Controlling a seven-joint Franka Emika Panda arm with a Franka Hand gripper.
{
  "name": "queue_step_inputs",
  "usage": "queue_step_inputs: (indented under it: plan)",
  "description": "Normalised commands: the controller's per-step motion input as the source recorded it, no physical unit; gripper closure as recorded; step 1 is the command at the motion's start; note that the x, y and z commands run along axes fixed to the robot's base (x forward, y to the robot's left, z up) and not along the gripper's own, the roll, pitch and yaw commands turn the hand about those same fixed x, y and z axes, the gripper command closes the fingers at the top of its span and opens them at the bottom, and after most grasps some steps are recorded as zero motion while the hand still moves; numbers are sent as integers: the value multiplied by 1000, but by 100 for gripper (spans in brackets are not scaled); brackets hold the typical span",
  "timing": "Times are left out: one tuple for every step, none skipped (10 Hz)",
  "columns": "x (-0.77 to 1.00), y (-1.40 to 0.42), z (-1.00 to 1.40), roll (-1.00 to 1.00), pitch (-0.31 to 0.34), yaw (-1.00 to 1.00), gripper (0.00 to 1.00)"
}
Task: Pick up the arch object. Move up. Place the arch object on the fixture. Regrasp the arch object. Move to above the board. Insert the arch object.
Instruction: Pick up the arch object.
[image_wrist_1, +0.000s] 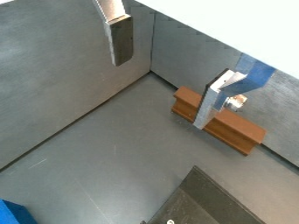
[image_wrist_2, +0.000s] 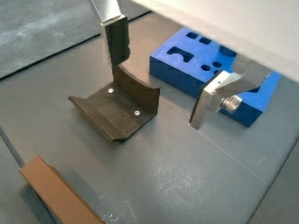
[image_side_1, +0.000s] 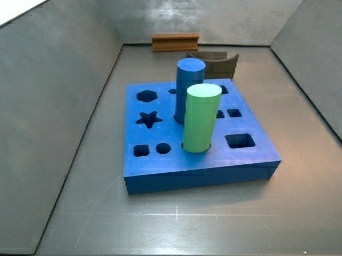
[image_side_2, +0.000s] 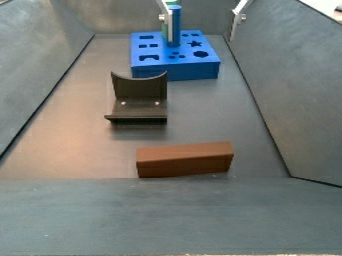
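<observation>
Hovering released, the gripper shows only fingertips; the arch object lies untouched.

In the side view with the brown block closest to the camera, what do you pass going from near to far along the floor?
Arch object → fixture → board, with the hand above the middle.
</observation>
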Motion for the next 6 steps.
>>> queue_step_inputs:
  plan:
    - [0,163,0,-61,-10,0,0]
    - [183,209,-77,-64,-14,177,0]
    - [120,277,-114,0,-26,469,0]
    - [223,43,-251,3,-20,837,0]
    - [140,0,-300,0,-33,937,0]
    - [380,26,-260,0,-10,760,0]
